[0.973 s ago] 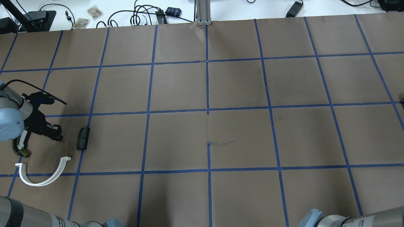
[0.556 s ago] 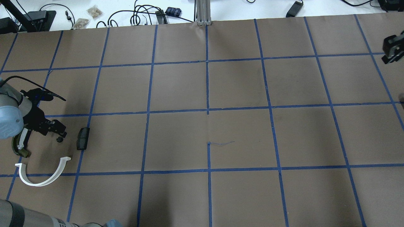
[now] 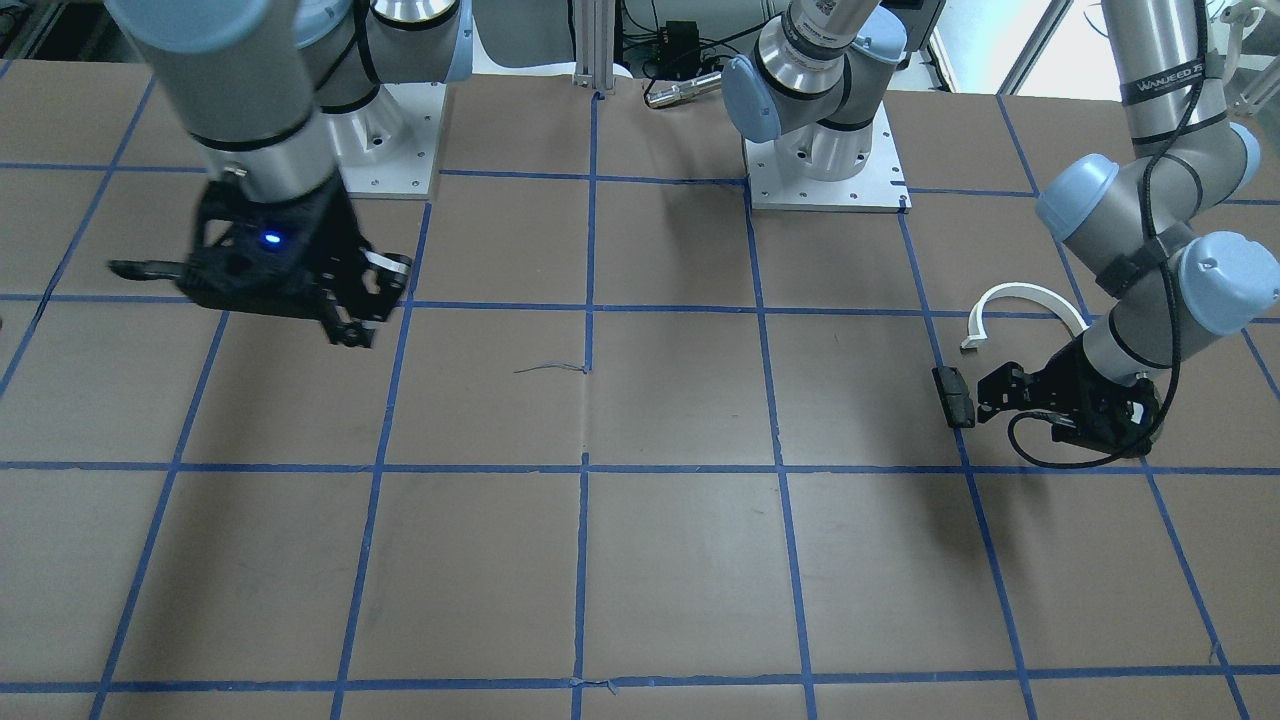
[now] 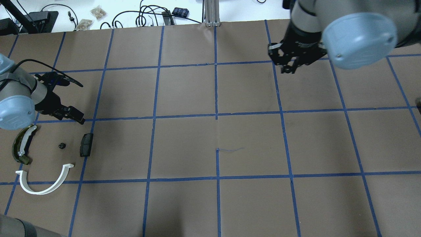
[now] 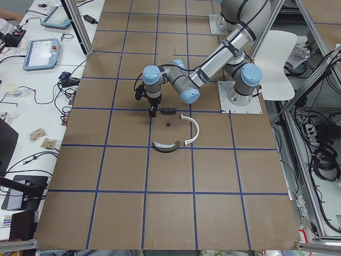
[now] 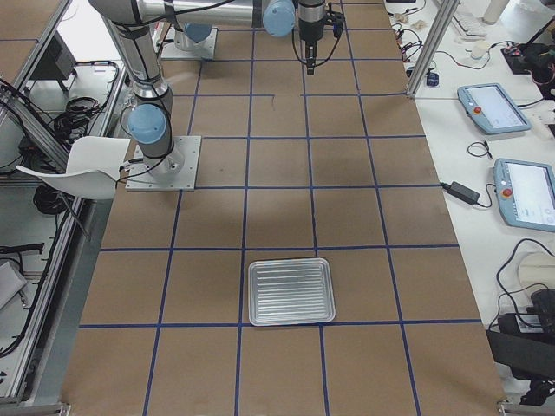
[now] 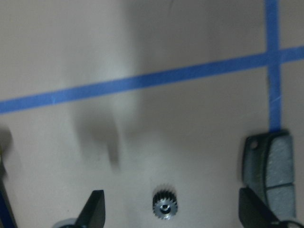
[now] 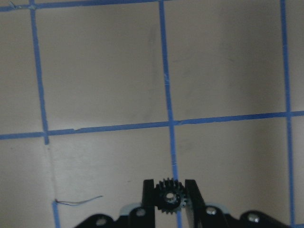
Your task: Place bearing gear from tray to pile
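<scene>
The pile lies at the table's left: a white half-ring, an olive-green curved piece, a dark block, and a small bearing gear between them. My left gripper is open and empty, just beyond the pile. In the left wrist view the gear lies on the paper between the spread fingers, with the dark block at right. My right gripper hangs over the far right-centre. In the right wrist view it is shut on another bearing gear. The tray shows only in the exterior right view.
The table is brown paper with a blue tape grid. Cables and small bags lie beyond its far edge. The metal tray stands at the table's right end, with no parts visible in it. The right arm's elbow hangs over the far right.
My left gripper opened over the pile, left the gear on the paper, and drew back toward the far side. My right arm swung in from the right edge toward the centre.
</scene>
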`<state>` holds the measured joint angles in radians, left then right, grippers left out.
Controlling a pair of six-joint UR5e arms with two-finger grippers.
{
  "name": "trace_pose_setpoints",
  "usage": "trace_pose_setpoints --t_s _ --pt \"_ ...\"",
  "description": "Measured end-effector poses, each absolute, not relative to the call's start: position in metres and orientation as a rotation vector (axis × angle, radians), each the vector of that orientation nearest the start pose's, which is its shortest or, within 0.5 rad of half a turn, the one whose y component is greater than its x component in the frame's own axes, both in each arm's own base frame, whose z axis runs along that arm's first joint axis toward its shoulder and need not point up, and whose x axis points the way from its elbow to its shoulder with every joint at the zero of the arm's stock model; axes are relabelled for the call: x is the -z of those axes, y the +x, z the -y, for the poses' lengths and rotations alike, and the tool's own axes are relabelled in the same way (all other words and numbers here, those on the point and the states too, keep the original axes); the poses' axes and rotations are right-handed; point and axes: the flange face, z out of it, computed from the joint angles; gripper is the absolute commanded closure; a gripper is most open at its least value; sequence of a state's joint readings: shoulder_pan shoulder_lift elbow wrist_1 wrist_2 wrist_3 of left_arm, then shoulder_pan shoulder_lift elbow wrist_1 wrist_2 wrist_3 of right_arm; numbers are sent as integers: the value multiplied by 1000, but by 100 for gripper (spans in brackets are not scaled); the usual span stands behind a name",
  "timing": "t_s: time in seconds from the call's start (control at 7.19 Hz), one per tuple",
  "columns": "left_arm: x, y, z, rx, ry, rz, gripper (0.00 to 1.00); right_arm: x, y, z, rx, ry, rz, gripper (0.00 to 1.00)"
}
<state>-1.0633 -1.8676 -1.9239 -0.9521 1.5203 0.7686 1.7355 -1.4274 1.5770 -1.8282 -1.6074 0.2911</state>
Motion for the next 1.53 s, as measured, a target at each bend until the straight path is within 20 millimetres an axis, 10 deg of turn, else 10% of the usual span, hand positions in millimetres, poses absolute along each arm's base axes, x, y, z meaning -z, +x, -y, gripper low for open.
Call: trace_pose_setpoints --t_s 0.42,0.83,0.97,1.53 --pt "-244 94 563 122 501 -3204 0 -309 348 546 173 183 -3075 98" --pt "-245 45 570 134 579 -3210 0 -232 363 545 50 -85 -3076 79" --pt "-244 33 571 134 594 -3210 0 -218 362 542 21 -123 -3081 1" --pt "-242 12 573 132 600 -3209 0 -227 355 543 61 -285 -3068 0"
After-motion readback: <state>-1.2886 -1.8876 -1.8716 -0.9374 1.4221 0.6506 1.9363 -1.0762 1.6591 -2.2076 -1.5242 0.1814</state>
